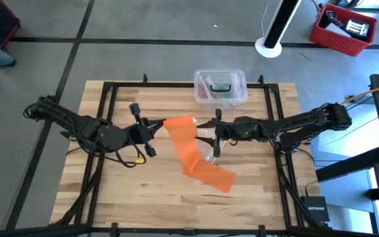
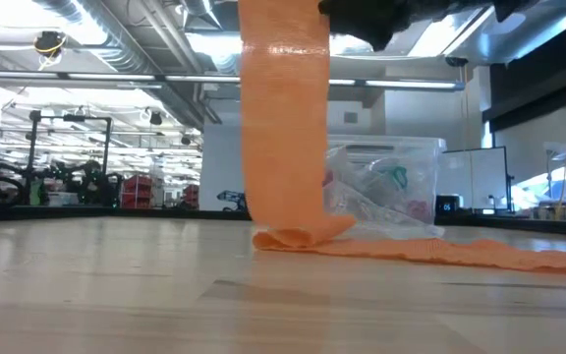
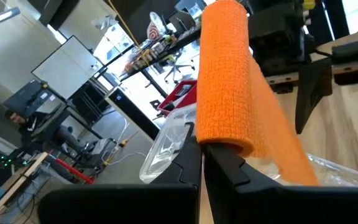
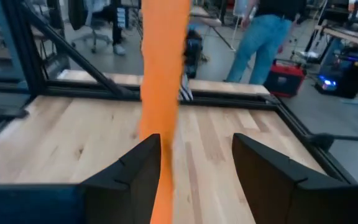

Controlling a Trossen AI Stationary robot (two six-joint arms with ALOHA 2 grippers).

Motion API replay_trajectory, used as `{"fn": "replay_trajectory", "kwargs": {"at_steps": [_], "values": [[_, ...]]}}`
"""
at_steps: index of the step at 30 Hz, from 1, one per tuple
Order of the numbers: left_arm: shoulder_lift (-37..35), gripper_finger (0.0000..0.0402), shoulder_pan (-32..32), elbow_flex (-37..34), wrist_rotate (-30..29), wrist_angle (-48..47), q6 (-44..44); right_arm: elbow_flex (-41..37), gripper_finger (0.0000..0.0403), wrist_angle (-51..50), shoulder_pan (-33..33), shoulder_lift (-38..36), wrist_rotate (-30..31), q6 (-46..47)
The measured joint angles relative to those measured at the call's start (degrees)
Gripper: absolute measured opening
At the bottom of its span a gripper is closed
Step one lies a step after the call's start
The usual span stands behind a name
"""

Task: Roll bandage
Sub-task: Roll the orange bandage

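Observation:
The bright orange bandage (image 1: 193, 148) is partly rolled; its rolled end (image 3: 222, 74) is lifted, and my left gripper (image 1: 155, 130) is shut on that end. From the roll the band (image 2: 283, 118) hangs down to a fold (image 2: 293, 236) on the table, and its tail (image 2: 460, 254) lies flat toward the near right. My right gripper (image 1: 214, 133) stands open at the hanging band's right side. In the right wrist view the band (image 4: 160, 93) passes just inside one finger (image 4: 138, 174). My left gripper pinches one end face of the rolled part (image 3: 219, 144) between its two fingers. The fingers come about level from the table's left. The roll is lifted clear of the table, with the loose band hanging from it. My right gripper: I cannot tell whether its finger touches the hanging band.
A clear plastic box (image 1: 220, 87) with small items stands at the table's far edge, behind the bandage. A crumpled clear wrapper (image 1: 206, 139) lies under the grippers. A black frame (image 1: 110, 85) borders the wooden tabletop. People and red crates are in the room beyond.

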Motion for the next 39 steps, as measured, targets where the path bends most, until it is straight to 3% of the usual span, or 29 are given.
{"fn": "replay_trajectory", "kwargs": {"at_steps": [5,14,17,21,23,28,39], "values": [[0.3,0.0,0.12,-0.04,0.0,-0.04,0.44,0.02,0.0202,8.59,0.11,3.63,-6.55,0.12],[0.28,0.0,0.08,-0.04,0.0,-0.41,0.17,1.73,0.0193,9.66,0.11,9.69,-7.35,-3.59],[0.28,0.0,0.08,-0.06,0.0,-0.42,0.13,1.88,0.015,10.44,0.11,9.71,-7.36,-4.91],[0.28,0.0,0.18,-0.06,0.0,-0.44,-0.24,1.88,0.0045,10.94,0.11,9.71,-10.14,-6.63],[0.28,0.0,0.52,-0.06,-0.45,-0.47,-0.81,1.88,0.0013,9.43,0.62,9.7,-12.4,-7.43],[0.3,0.0,1.99,-0.06,-2.92,-4.22,-3.05,2.82,0.0013,5.49,5.85,7.03,-12.68,-8.02],[2.58,0.0,5.89,-3.23,-3.37,-5.85,-10.95,15.12,0.0005,-7.1,13.7,4.82,-9.64,-12.79]]}}
